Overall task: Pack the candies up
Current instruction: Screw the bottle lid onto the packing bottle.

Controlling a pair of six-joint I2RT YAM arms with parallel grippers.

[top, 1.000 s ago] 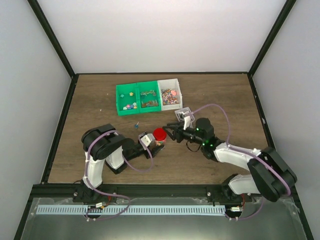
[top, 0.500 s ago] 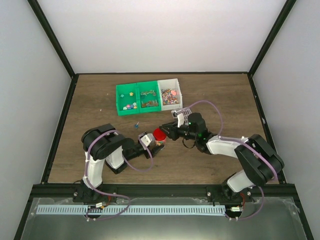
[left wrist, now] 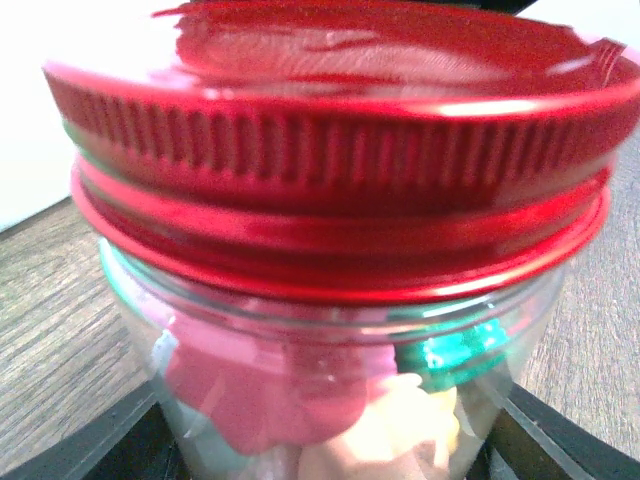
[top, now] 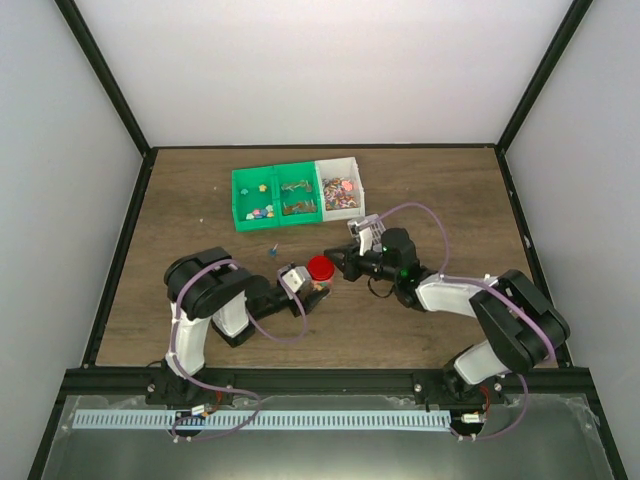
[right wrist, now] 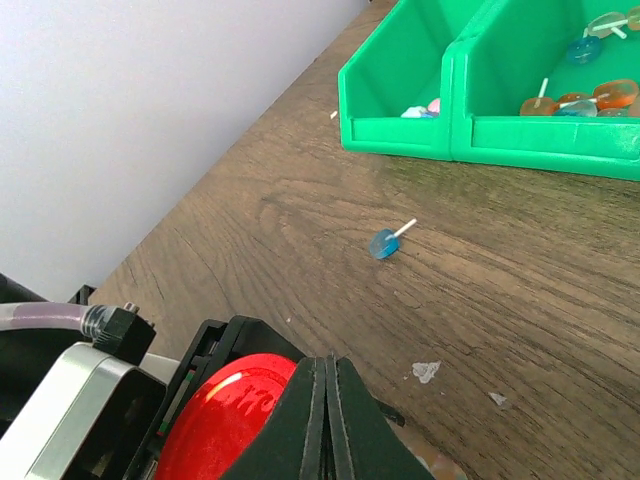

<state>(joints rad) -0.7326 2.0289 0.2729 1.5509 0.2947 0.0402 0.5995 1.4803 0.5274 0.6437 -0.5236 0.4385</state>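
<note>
Landmark: red lid [top: 320, 267], on top of the jar [left wrist: 330, 400].
Left gripper [top: 314, 284]: part open, clasping the jar just under the lid.
Right gripper [right wrist: 328, 372]: fingers pressed together, holding nothing, at the lid's edge.
Candies [left wrist: 250, 395]: some in the jar below the lid — more in the white bin [top: 338, 163] well beyond it.
Blue lollipop [right wrist: 384, 243]: between lid and green bins [right wrist: 400, 133].

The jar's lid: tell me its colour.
Glossy red, ribbed round its edge. The lid on the jar shows best in the left wrist view.
</note>
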